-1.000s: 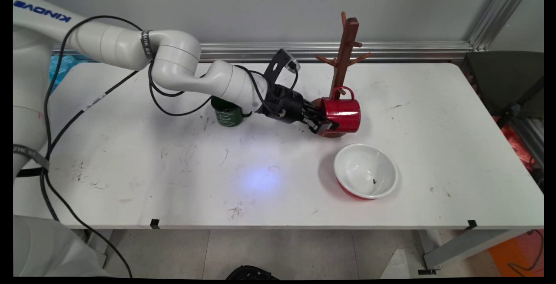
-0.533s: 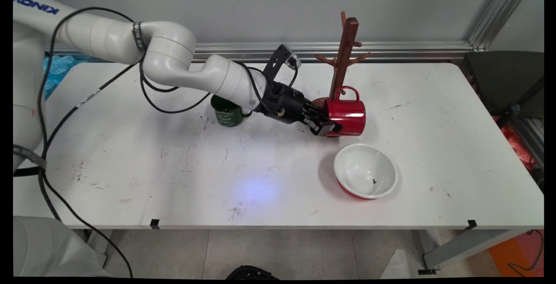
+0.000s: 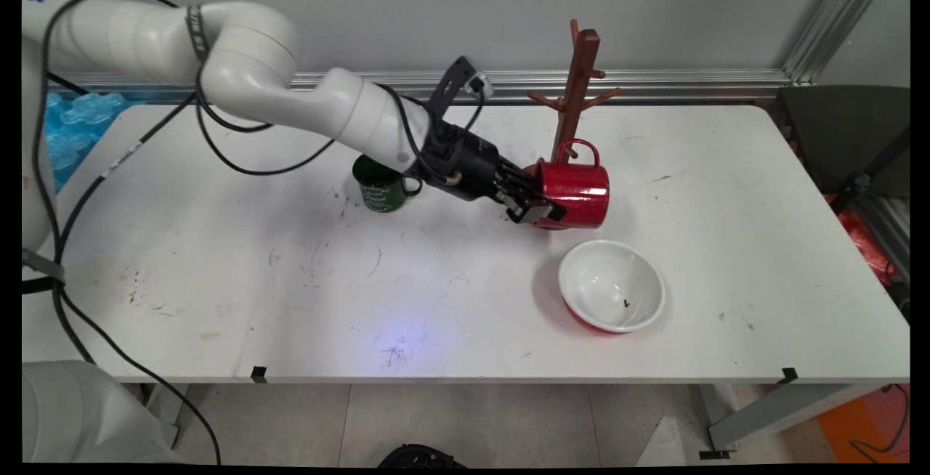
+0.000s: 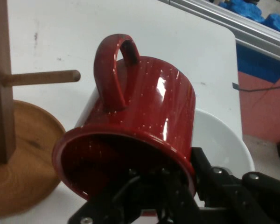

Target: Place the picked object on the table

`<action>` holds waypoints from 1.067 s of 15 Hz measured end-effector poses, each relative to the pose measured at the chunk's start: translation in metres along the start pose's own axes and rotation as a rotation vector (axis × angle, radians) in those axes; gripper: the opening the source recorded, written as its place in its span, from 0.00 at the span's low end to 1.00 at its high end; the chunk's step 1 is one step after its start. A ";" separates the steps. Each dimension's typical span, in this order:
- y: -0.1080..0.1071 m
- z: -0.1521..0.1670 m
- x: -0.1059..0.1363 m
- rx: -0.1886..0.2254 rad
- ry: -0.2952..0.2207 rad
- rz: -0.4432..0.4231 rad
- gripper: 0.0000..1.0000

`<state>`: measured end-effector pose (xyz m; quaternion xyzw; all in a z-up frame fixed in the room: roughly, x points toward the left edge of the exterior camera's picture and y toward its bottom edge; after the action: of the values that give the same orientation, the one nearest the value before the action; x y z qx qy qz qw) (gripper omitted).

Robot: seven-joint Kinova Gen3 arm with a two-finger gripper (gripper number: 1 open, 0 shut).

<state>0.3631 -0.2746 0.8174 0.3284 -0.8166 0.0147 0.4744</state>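
A red mug (image 3: pixel 577 192) lies on its side in the air, its handle (image 3: pixel 579 149) turned up, right beside the brown wooden mug tree (image 3: pixel 579 83). My gripper (image 3: pixel 536 212) is shut on the mug's rim, one finger inside the mouth and one outside. In the hand view the red mug (image 4: pixel 144 121) fills the middle, held at its rim by my gripper (image 4: pixel 177 186). The tree's post (image 4: pixel 1 79), one peg (image 4: pixel 42 77) and round base (image 4: pixel 23 163) show at the left.
A white bowl (image 3: pixel 612 285) with a red outside sits on the table in front of the mug, also seen as a bowl (image 4: pixel 221 144) behind the mug. A green mug (image 3: pixel 380 186) stands upright left of the gripper.
The gripper has lifted the red mug off the tree's low peg and carried it slightly up beside the tree. The arm's upper links have risen and swung left.
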 end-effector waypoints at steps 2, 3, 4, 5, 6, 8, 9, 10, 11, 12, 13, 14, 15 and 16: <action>0.004 -0.014 0.002 -0.001 -0.025 0.005 0.00; 0.005 -0.020 0.003 -0.002 -0.038 0.009 0.00; 0.006 -0.028 0.005 -0.002 -0.054 0.016 0.00; 0.006 -0.036 0.006 -0.002 -0.071 0.024 0.00; 0.006 -0.042 0.007 -0.001 -0.085 0.032 0.00; 0.006 -0.053 0.009 0.001 -0.109 0.047 0.00; 0.006 -0.057 0.010 0.002 -0.120 0.056 0.00; 0.005 -0.063 0.011 0.005 -0.136 0.068 0.00; 0.004 -0.067 0.012 0.006 -0.147 0.078 0.00; 0.003 -0.074 0.014 0.010 -0.170 0.097 0.00; 0.002 -0.079 0.015 0.014 -0.192 0.115 0.00; 0.001 -0.083 0.016 0.017 -0.209 0.128 0.00; -0.001 -0.089 0.017 0.023 -0.236 0.146 0.00; -0.002 -0.095 0.017 0.028 -0.268 0.169 0.00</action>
<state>0.4310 -0.2532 0.8821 0.2641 -0.8971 0.0221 0.3536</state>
